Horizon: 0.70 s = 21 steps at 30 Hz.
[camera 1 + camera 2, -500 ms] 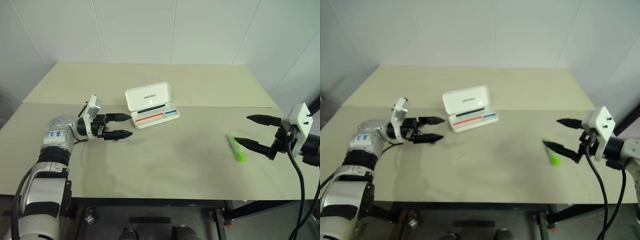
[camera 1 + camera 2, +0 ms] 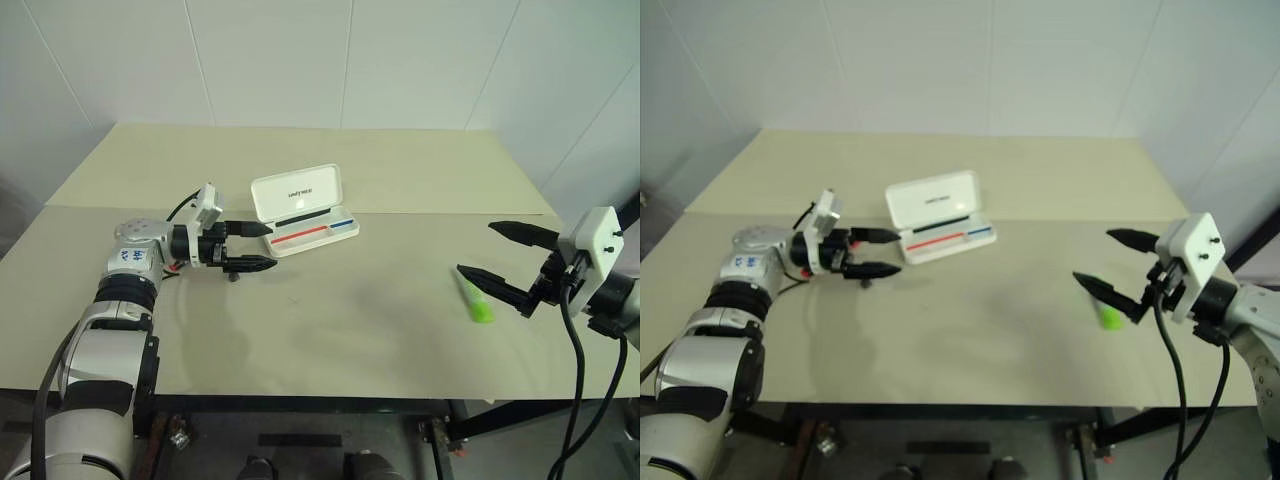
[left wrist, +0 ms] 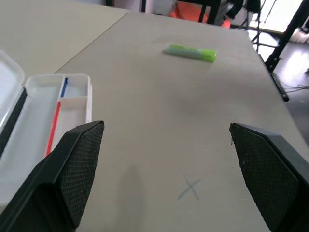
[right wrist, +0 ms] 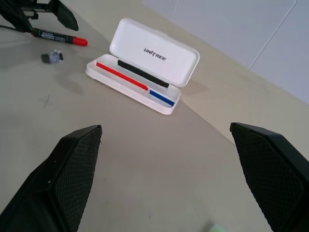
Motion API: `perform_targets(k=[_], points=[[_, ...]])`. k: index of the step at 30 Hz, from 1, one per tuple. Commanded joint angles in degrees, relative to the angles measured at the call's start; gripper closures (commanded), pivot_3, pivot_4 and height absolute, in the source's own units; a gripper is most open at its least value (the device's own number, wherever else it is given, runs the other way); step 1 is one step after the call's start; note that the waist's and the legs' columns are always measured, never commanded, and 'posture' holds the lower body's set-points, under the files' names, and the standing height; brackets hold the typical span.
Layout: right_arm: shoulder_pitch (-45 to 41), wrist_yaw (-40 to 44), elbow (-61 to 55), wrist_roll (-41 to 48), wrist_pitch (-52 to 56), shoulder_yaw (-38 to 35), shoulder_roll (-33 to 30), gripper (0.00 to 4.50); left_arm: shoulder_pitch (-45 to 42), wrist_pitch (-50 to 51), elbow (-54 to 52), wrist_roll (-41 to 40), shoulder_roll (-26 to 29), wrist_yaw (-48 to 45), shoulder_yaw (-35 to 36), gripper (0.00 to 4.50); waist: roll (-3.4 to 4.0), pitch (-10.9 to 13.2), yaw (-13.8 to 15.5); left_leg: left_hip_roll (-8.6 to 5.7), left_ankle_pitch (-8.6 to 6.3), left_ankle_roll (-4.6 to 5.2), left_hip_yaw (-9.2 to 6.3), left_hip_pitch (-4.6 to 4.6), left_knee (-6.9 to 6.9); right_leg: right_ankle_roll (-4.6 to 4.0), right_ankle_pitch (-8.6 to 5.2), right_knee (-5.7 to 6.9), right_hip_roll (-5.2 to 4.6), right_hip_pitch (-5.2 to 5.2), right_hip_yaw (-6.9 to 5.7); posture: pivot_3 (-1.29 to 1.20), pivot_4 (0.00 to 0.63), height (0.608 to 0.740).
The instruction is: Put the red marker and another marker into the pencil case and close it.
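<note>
The pencil case [image 2: 295,192] lies open at mid-table, its white lid standing up behind a tray with red and blue stripes. My left gripper [image 2: 272,246] hovers open just left of the tray, pointing at it. In the right wrist view the red marker [image 4: 58,35] lies flat on the table under that gripper, left of the pencil case [image 4: 154,53]. The lime-green marker [image 2: 477,302] lies at the right. My right gripper [image 2: 476,249] hangs open over the green marker's far end, holding nothing. The left wrist view shows the green marker [image 3: 190,52] far across the table.
A small grey piece [image 4: 52,57] lies on the table near the red marker, below my left gripper. A faint pen cross [image 3: 188,188] marks the tabletop. The beige table [image 2: 340,330] ends at a white wall behind, and its right edge is close to my right arm.
My left gripper has moved a little to the right, closer to the case. My right gripper has edged left and slightly up over the green marker. The case and green marker have not moved.
</note>
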Motion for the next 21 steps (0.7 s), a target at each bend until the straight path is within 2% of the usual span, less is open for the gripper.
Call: perform_targets(k=[1,4,9,16,21], points=[[1.15,-1.01,-3.74,0.56,-0.79,1.03,1.32,0.00,-1.19,-4.73,3.47,3.62,-1.64,6.16,-0.22,0.04,0.00,0.00,0.34,0.00,0.00,0.00,0.00,0.00,0.01,0.00,0.00,0.00,0.00,0.01,0.00,0.00,0.150,0.740],[6.67,0.10,-8.08,1.66,-0.97,-0.47,1.86,0.00,-1.81,-5.26,6.57,6.14,-4.43,11.05,-0.56,0.04,0.00,0.00,0.78,-0.03,-0.01,0.01,0.01,-0.03,-0.01,0.02,0.01,-0.03,0.00,-0.01,0.03,0.00,0.150,0.740],[12.86,-3.13,-12.22,1.64,-0.53,-3.64,3.44,0.00,-3.32,-5.68,10.28,11.73,-8.35,16.79,-2.62,0.04,-0.01,0.00,0.88,-0.08,-0.01,0.01,0.02,-0.08,0.04,0.08,0.04,-0.08,-0.03,0.01,0.05,0.00,0.150,0.740],[17.37,-5.83,-15.54,2.30,-0.07,-6.36,4.34,0.00,-6.35,-4.61,13.14,15.76,-12.06,25.32,-2.66,0.04,-0.01,0.00,0.84,-0.14,0.02,0.04,0.08,-0.02,0.17,0.27,0.16,-0.05,-0.02,0.08,0.19,0.00,0.150,0.740],[19.75,-7.36,-17.22,2.80,0.12,-8.03,4.74,0.00,-7.96,-3.83,13.93,17.35,-13.58,27.99,-2.29,0.04,-0.01,0.00,0.68,-0.15,0.02,0.04,0.12,-0.03,0.17,0.30,0.18,-0.07,-0.02,0.07,0.24,0.00,0.150,0.740]])
